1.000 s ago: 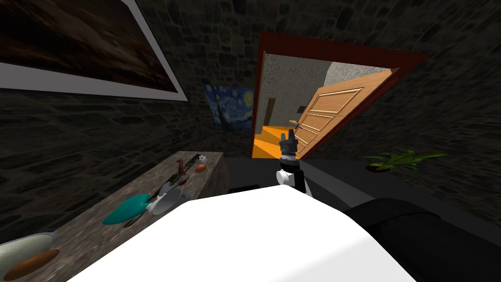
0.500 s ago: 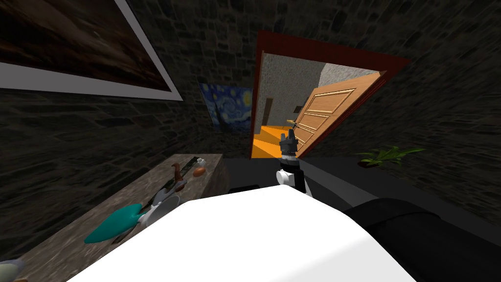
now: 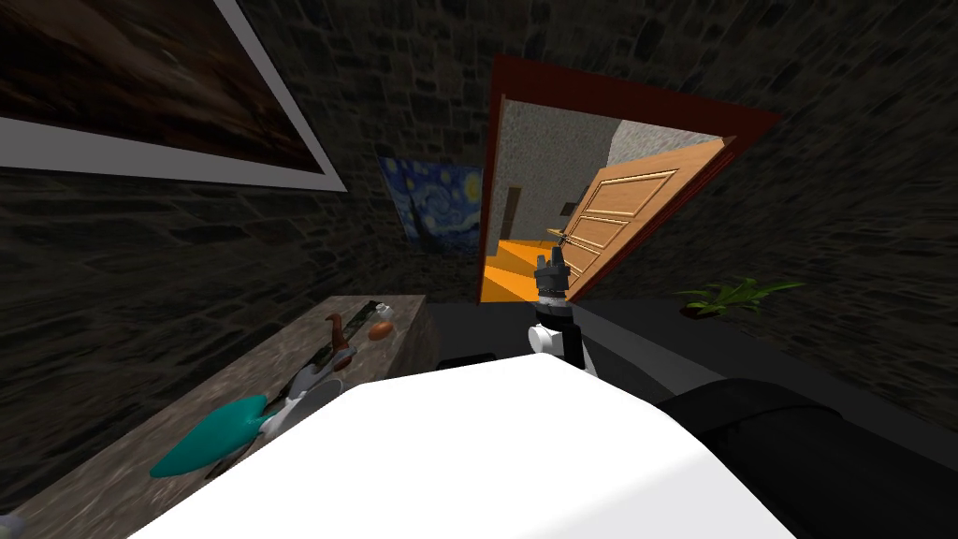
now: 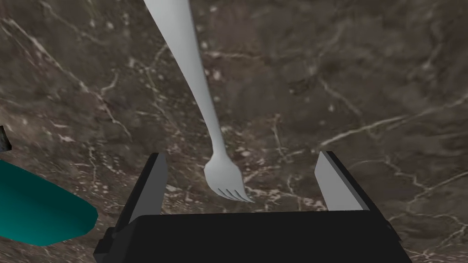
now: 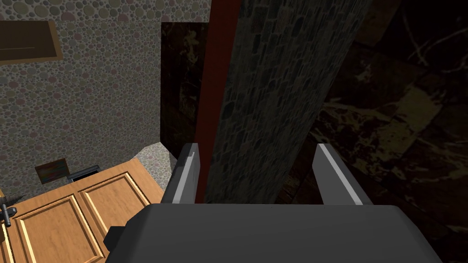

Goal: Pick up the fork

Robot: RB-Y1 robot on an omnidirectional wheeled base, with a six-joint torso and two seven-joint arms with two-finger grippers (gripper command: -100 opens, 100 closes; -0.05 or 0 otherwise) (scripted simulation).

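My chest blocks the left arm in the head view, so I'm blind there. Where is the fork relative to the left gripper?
Observer: The fork lies on the marble counter, its tines between the left gripper's open fingers.
Operator: Touching it?
Observer: No, both fingers stand clear of the tines; the handle points away from the gripper.
Operator: And the other arm?
Observer: The right gripper is open and empty, facing a red door frame.
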